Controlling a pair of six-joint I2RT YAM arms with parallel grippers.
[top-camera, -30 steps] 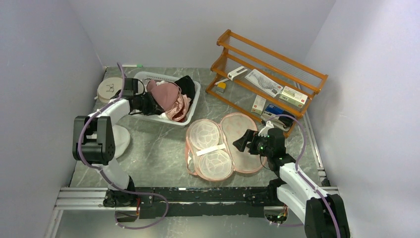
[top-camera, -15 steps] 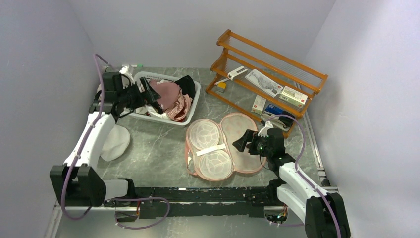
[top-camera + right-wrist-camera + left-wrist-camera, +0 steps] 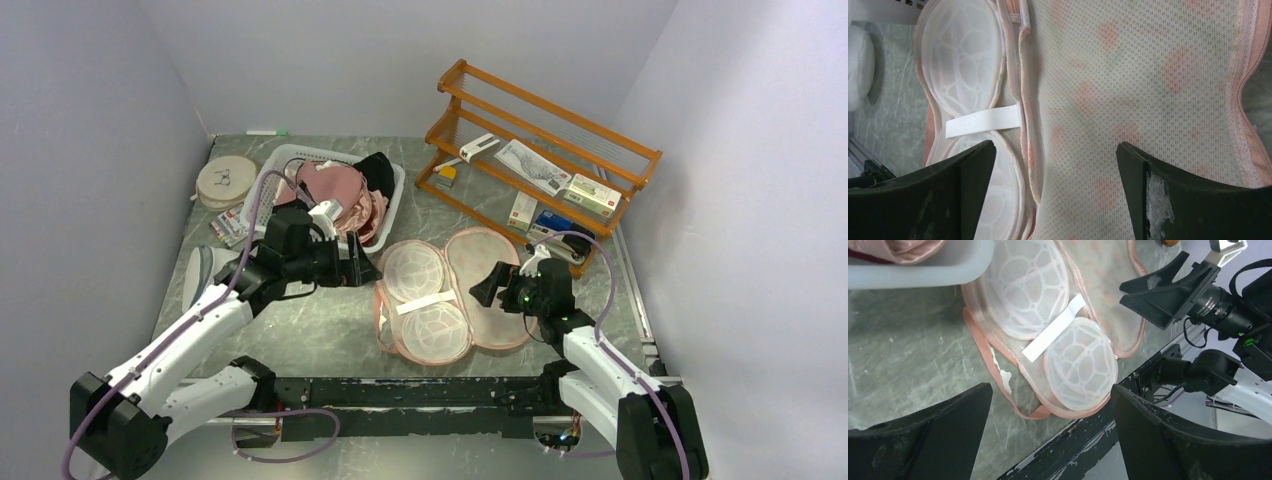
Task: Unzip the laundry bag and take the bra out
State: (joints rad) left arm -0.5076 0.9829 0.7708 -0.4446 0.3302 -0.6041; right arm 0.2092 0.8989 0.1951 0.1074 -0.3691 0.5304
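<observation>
The laundry bag (image 3: pixel 495 290) lies unzipped and spread flat mid-table, peach printed lining (image 3: pixel 1148 100) on its right half. Two white mesh domes (image 3: pixel 425 300) joined by a white strap (image 3: pixel 1053 335) sit on its left half. The bra (image 3: pixel 335 188), dusty pink with black trim, rests in the white basket (image 3: pixel 392 205) at the back left. My left gripper (image 3: pixel 362 268) hovers open and empty at the bag's (image 3: pixel 998 355) left edge. Just above the right half, my right gripper (image 3: pixel 485 287) is open with nothing in it.
An orange wooden rack (image 3: pixel 545 150) with boxes stands at the back right. A white mesh dome bag (image 3: pixel 203 272) lies at the left, partly behind my left arm. A round disc (image 3: pixel 226 180) and small items sit back left. The black frame rail (image 3: pixel 1108 440) runs along the near edge.
My left gripper opened over the basket, then the arm swung right and nearer, to the bag's left edge. The right arm has not moved.
</observation>
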